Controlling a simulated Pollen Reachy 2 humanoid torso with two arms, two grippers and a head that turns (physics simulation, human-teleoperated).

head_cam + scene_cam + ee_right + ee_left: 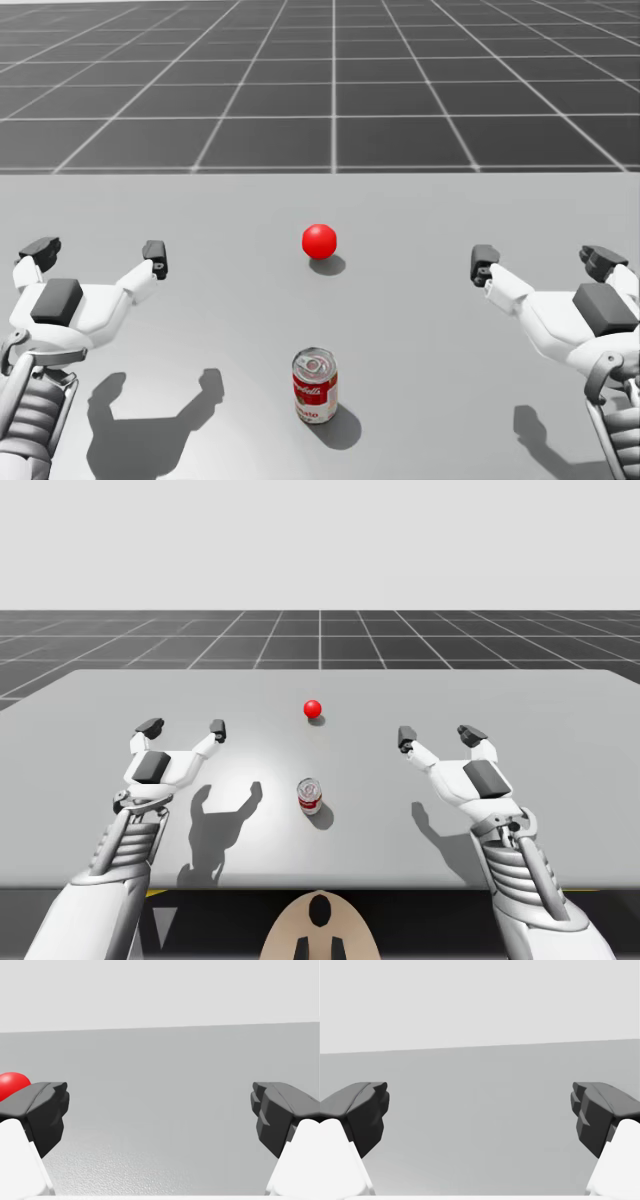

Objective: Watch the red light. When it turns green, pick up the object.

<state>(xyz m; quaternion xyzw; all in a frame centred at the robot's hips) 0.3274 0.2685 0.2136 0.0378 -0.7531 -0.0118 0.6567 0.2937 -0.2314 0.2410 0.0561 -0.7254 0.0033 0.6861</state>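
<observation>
A red ball light rests on the grey table near its middle. Nearer to me stands a small red and white can, upright, with a silver top. My left gripper hovers open left of the can, nothing between its fingers. My right gripper hovers open to the can's right, also empty. In the right wrist view the red light peeks out past one fingertip.
The table's far edge meets a dark gridded floor. Both arms cast shadows on the tabletop near the front edge.
</observation>
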